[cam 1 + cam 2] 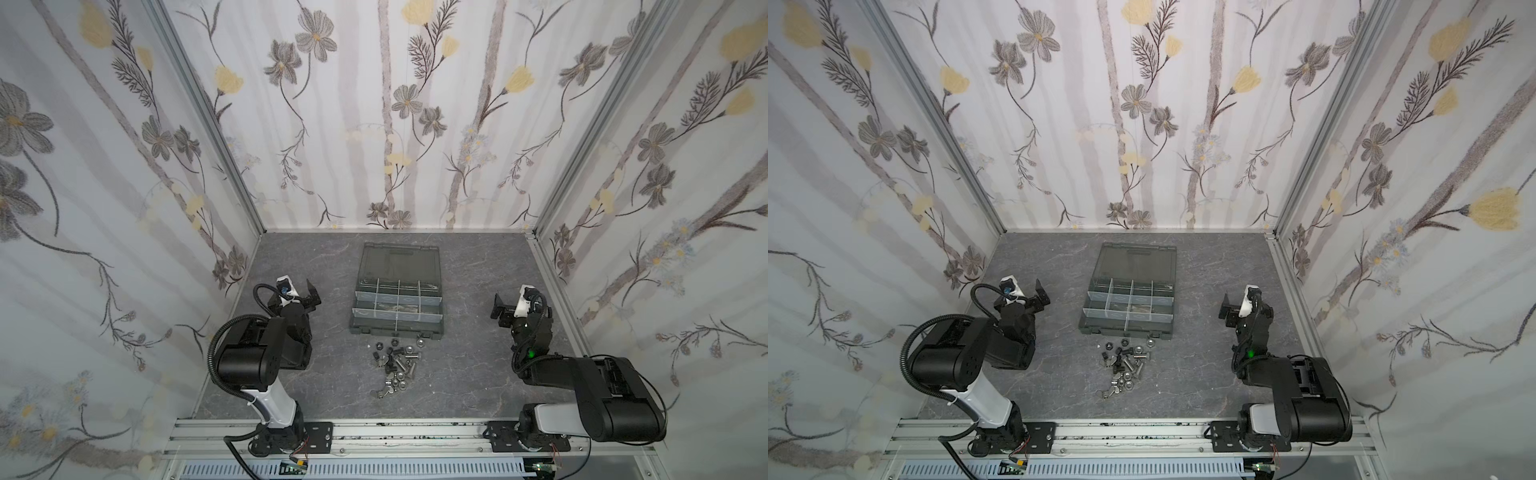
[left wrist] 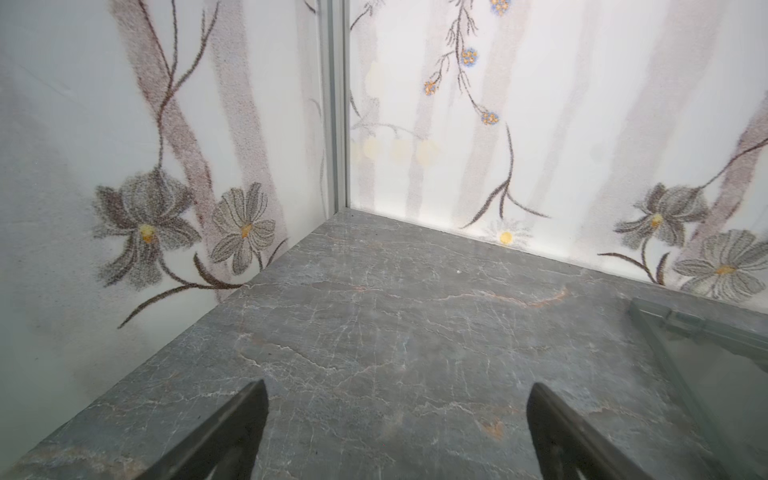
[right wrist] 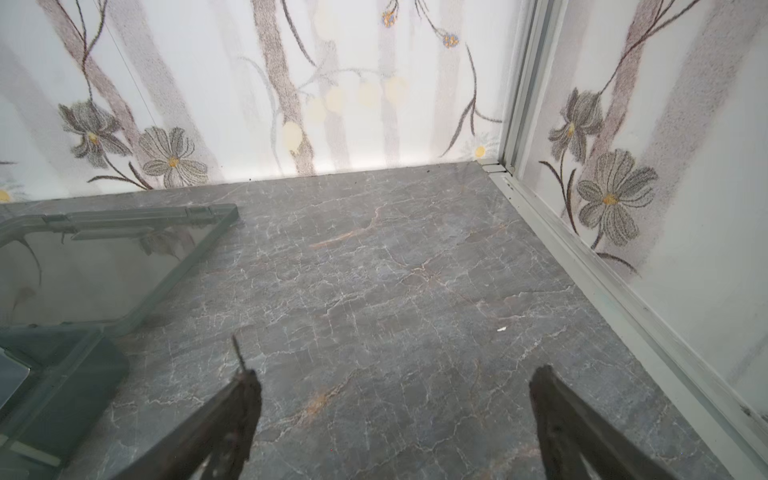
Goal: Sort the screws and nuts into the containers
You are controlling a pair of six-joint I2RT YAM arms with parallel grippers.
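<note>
- The screws [image 1: 405, 368] and nuts [image 1: 379, 345] lie heaped on the table [image 1: 291, 374], behind and inward of both grippers' tips; the heap stretches front to back.
- The left gripper [image 1: 311, 294] and right gripper [image 1: 498, 305] are spread wide and empty, flanking the containers [image 1: 363, 298], which sit level with them, inward.
- By my judgement the left is slightly nearer the heap.

Both top views look steeply down from high above the near rail [image 1: 395, 434], taking in the whole counter [image 1: 478, 374], with the case [image 1: 397, 328] mid-frame. Each wrist view sits low over the counter, facing a back corner; both catch the lid [image 2: 715, 374].
</note>
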